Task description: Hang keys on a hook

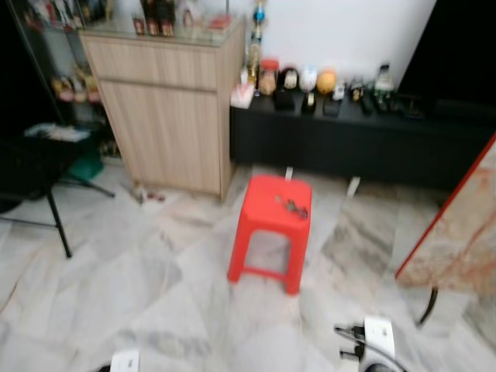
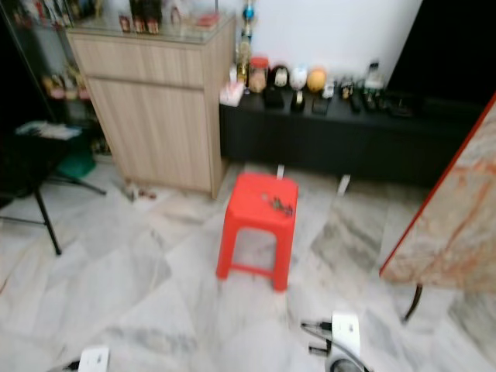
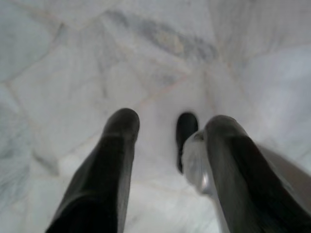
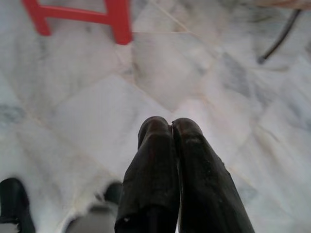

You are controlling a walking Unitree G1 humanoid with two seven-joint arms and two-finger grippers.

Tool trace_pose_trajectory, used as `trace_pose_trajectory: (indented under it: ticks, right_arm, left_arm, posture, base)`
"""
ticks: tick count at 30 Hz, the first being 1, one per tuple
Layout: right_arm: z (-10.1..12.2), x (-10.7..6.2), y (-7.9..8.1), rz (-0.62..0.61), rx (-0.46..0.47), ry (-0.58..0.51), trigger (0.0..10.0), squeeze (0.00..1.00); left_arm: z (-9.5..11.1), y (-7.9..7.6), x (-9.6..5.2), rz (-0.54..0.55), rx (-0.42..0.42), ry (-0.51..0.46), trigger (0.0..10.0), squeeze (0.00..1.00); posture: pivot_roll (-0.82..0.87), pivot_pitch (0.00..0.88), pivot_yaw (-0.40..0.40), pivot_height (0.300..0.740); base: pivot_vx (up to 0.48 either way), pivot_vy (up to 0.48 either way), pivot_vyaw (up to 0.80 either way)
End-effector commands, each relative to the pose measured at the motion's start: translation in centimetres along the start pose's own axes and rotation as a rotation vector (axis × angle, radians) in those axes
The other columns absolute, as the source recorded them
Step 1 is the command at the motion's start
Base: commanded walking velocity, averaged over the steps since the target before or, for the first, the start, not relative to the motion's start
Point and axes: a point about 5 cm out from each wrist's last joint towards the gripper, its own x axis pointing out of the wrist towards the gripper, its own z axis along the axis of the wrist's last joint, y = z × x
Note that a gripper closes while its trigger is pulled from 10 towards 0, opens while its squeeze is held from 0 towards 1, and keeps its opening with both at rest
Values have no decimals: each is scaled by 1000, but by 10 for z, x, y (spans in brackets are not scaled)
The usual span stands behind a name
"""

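Observation:
A small bunch of keys (image 1: 292, 206) lies on top of a red plastic stool (image 1: 271, 230) standing on the marble floor a few steps ahead. My left gripper (image 3: 170, 124) hangs low over the floor with its fingers (image 3: 119, 141) spread apart and nothing between them. My right gripper (image 4: 172, 127) also hangs over the floor, short of the stool's legs (image 4: 119, 22), its two fingers pressed together and holding nothing.
A wooden cabinet (image 1: 167, 108) stands at the back left, next to a low black shelf (image 1: 349, 143) crowded with bottles and small items. A dark folding stand (image 1: 43, 182) is on the left. A marble-patterned table (image 1: 457, 232) edges in on the right.

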Motion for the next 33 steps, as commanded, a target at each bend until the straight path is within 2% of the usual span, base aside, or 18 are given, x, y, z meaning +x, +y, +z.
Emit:
trace_pose_trajectory:
  ticks: [1,14,33]
  right_arm:
    - [1,0,-2,-7,2,-2,10000,0]
    - [-1,0,1,4,-2,1,10000,0]
    - [-1,0,4,12,-2,1,10000,0]
  left_arm:
    - [-2,-3,0,-17,14,17,10000,0]
    - [-6,-5,-1,-44,55,34,10000,0]
    - [-6,-7,-1,-47,55,34,10000,0]
  posture:
    - [-16,0,-59,740]
    - [-8,0,-58,740]
    - [-1,0,-60,740]
  base:
    - [0,0,0]
    - [0,0,0]
    - [0,-325,0]
